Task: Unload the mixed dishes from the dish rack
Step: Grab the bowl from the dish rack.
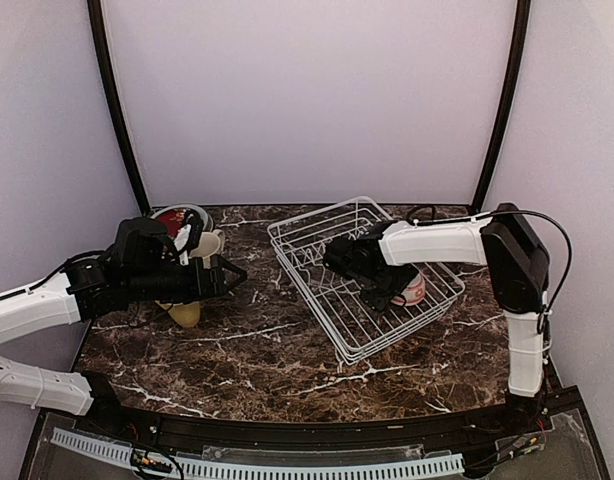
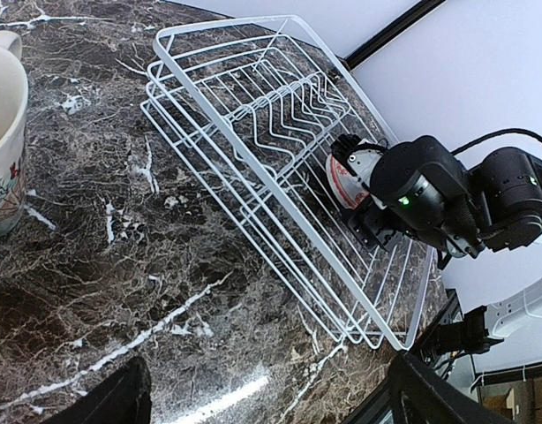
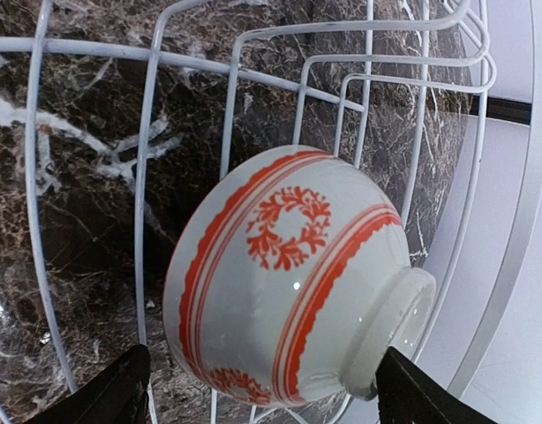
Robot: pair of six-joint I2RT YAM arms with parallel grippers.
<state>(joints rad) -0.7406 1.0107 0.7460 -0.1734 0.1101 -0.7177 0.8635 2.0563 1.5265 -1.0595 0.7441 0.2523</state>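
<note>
Right gripper (image 3: 262, 397): fingers spread wide, gripping nothing; red-patterned bowl (image 3: 289, 274) on its side between and just ahead of them, dish rack (image 1: 327, 240) wires close behind it. Left gripper (image 2: 271, 389): fingers wide apart, marble table (image 2: 165, 265) ahead, cream mug (image 2: 2, 141) at left, rack edge farther ahead.

Soft, even light falls from overhead, leaving only faint shadows beneath the rack (image 1: 317, 290) and one white glare streak near the glossy table's (image 2: 121, 265) front edge, with the close-up bowl (image 3: 289, 274) crisp, unblurred.
</note>
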